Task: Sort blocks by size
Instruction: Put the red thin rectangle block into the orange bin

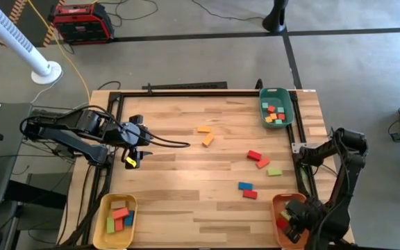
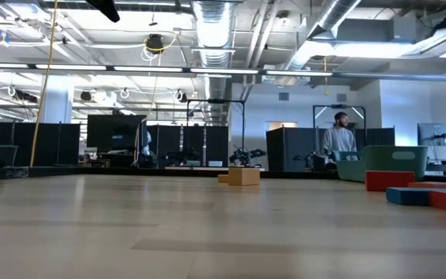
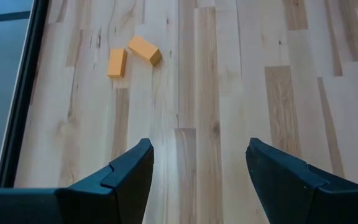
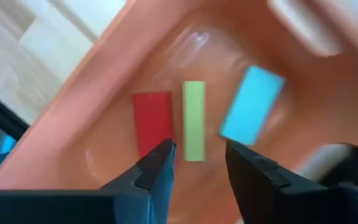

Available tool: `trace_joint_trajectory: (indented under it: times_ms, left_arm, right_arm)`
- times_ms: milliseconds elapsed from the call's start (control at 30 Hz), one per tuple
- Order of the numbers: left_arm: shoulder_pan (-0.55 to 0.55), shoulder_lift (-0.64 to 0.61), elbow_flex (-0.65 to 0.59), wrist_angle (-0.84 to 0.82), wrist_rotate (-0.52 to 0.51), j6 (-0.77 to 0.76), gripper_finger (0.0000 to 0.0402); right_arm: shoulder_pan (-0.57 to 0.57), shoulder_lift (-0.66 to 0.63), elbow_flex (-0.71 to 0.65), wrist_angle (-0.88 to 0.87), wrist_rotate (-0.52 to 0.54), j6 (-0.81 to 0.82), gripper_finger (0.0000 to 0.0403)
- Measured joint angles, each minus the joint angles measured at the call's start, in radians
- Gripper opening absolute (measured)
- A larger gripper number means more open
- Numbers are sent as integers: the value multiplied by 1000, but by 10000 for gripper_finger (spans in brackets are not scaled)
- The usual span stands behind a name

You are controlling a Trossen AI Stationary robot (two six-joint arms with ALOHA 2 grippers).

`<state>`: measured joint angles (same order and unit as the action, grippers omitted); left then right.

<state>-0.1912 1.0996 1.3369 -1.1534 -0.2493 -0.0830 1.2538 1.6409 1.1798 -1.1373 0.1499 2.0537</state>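
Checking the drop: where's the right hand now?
In the high view the right hand hangs over the orange plastic tray at the table's near-right corner, fingers apart, empty.

High view: overhead, straight down, far enough to take in the whole table [image 1: 186,139], both arms and floor around it. Low view: at tabletop level, looking flat across the wood into the room behind; blocks show side-on, nearest ones at right. Left wrist view: close, angled down past its own fingers [image 3: 129,177] at bare tabletop, two orange blocks [image 3: 132,55] farther on; same pair sits mid-table in the high view [image 1: 205,134]. Right wrist view: very close, looking down into the orange tray [image 4: 104,112]; that tray is at the table's near right corner in the high view [image 1: 278,205].
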Motion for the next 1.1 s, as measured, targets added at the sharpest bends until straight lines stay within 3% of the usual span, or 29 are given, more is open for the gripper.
trace_joint_trajectory:
  times_ms: [167,333,833,1100]
  left_arm:
    - [0,0,0,0,0,0,245]
    - [0,0,0,0,0,0,245]
    - [0,0,0,0,0,0,245]
    - [0,0,0,0,0,0,245]
  right_arm:
    - [-25,0,101,-177,12,-34,177]
    - [-90,-1,161,-249,115,-154,177]
    - [-446,-1,132,-65,203,-775,180]
    - [-572,0,-17,130,64,-881,251]
